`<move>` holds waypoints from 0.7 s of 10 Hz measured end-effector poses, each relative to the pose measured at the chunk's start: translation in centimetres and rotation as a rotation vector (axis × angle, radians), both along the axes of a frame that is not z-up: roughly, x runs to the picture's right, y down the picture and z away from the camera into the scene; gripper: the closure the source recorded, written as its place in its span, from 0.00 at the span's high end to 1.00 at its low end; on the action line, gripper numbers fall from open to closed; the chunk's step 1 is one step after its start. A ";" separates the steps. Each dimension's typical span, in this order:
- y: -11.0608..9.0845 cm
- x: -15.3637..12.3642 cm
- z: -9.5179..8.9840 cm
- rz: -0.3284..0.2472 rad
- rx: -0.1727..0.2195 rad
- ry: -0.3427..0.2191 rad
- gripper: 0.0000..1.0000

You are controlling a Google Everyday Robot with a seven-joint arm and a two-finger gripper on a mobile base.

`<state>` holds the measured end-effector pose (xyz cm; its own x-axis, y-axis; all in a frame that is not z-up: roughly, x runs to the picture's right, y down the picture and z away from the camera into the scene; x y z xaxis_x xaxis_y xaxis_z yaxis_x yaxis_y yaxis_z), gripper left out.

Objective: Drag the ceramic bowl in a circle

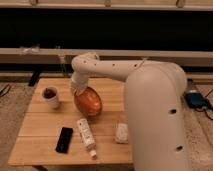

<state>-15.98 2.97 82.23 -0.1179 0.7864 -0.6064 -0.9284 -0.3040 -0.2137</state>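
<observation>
The ceramic bowl (89,103) is glossy orange-brown and is held above the wooden table (45,150) near its middle. It is tilted up with its outer side facing the camera. My gripper (78,89) is at the bowl's upper left rim, shut on it, at the end of the white arm (150,110) that reaches in from the right. The bowl hides at most the tips of the gripper.
A small white cup (51,97) with a dark inside stands left of the bowl. A black phone (64,139), a white tube (86,135) and a small white object (121,133) lie toward the front. The arm covers the table's right side.
</observation>
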 end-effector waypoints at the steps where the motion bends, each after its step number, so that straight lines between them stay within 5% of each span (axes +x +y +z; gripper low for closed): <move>1: 0.6 1.8 -0.4 0.008 -0.014 0.041 0.00; 4: 1.2 5.5 0.2 0.009 -0.037 0.142 0.00; 7: -0.3 10.1 3.2 -0.002 -0.049 0.233 0.00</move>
<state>-5.86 2.69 85.43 -0.2573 0.7571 -0.6006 -0.9516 -0.3065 0.0213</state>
